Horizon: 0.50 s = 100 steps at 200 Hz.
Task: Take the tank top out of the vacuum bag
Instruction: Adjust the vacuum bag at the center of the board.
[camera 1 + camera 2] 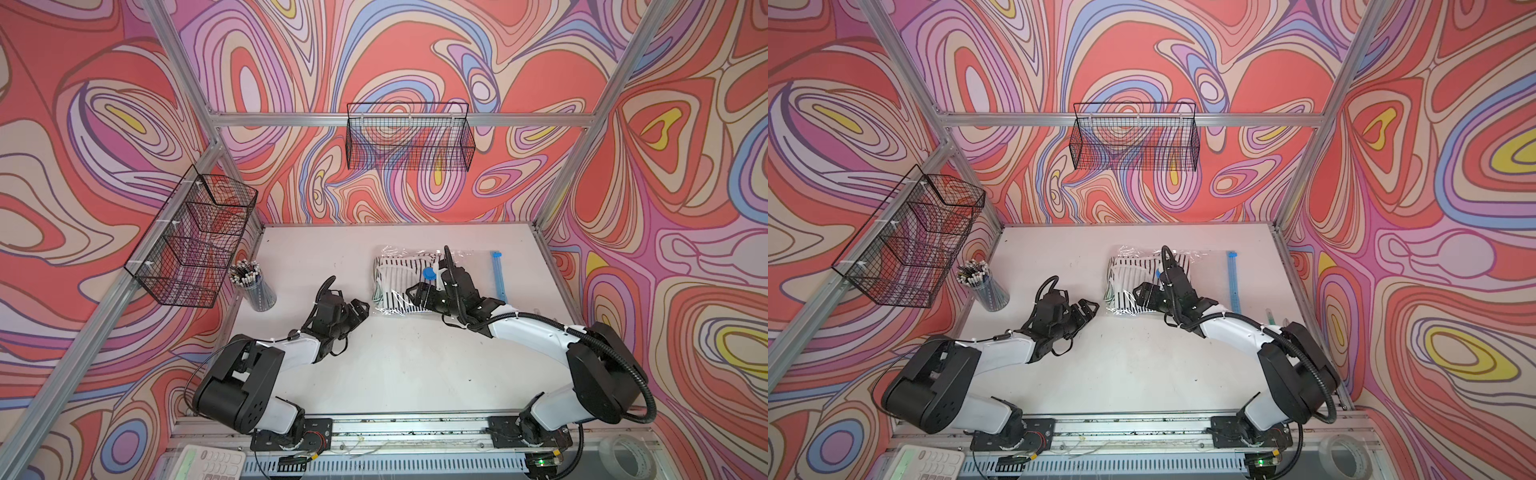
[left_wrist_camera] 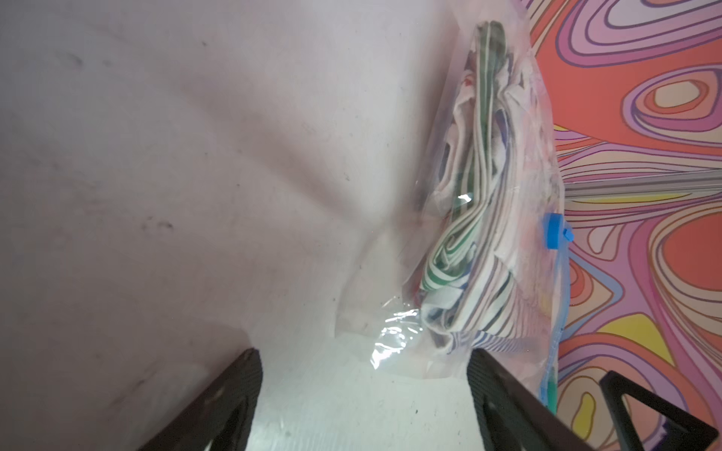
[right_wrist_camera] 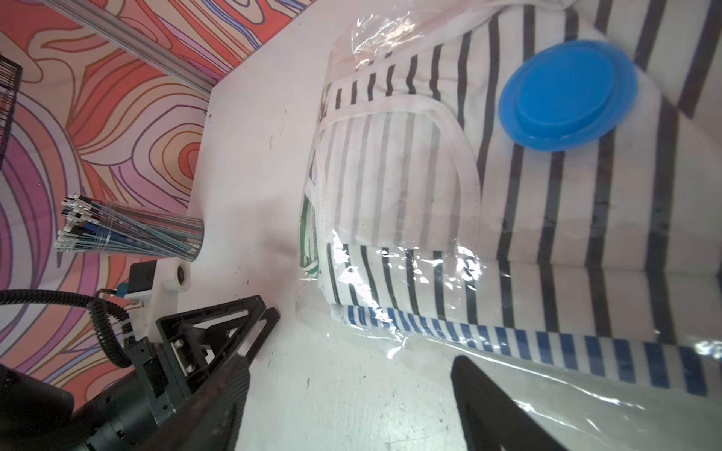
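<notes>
The clear vacuum bag [image 1: 473, 266] [image 1: 1212, 270] lies flat on the white table, back right of centre. Its round blue valve cap [image 1: 429, 274] [image 3: 566, 95] faces up and its light-blue zip strip [image 1: 498, 276] [image 1: 1232, 278] runs along the right edge. Folded inside is the black-and-white striped tank top [image 1: 395, 274] [image 3: 390, 175], with blue- and green-striped cloth beside it. My left gripper [image 1: 362, 308] [image 2: 363, 375] is open, just short of the bag's near left corner. My right gripper [image 1: 412, 289] [image 3: 351, 378] is open at the bag's near edge, one finger [image 3: 480, 390] over the plastic, nothing held.
A cup of pencils [image 1: 255, 286] stands at the table's left edge. Wire baskets hang on the left wall [image 1: 195, 241] and the back wall [image 1: 409, 137]. A tape roll [image 1: 627, 455] and a keypad device [image 1: 208, 463] lie beyond the front rail.
</notes>
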{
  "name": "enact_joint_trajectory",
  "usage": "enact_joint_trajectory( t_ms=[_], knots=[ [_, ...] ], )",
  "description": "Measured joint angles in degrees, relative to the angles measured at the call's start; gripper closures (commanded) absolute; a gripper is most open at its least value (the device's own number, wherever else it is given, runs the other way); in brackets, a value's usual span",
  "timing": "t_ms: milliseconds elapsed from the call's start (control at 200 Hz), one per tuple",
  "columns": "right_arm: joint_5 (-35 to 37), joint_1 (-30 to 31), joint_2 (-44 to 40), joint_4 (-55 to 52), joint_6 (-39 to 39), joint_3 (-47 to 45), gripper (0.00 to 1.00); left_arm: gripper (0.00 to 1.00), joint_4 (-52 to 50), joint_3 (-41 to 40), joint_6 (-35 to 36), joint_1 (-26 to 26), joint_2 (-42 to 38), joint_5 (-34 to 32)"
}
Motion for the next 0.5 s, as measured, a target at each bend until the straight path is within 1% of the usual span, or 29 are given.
enact_joint_trajectory(
  t_ms=[195, 351, 436, 501],
  knots=[
    [1.86, 0.00, -0.87, -3.50, -1.25, -0.04, 0.13, 0.20, 12.11, -0.74, -7.98, -4.09, 5.90, -0.42],
    [4.02, 0.00, -3.21, -4.98, -1.95, -0.20, 0.14, 0.25, 15.69, -0.35, -11.15, -6.60, 8.48, -2.56],
    [4.94, 0.00, -4.37, -5.70, -2.23, -0.24, 0.14, 0.37, 14.25, 0.50, -11.58, -7.56, 8.68, -4.74],
    [5.68, 0.00, -5.18, -6.08, -2.40, -0.42, 0.14, 0.52, 12.55, 1.22, -11.56, -7.93, 8.83, -6.45]
  ],
)
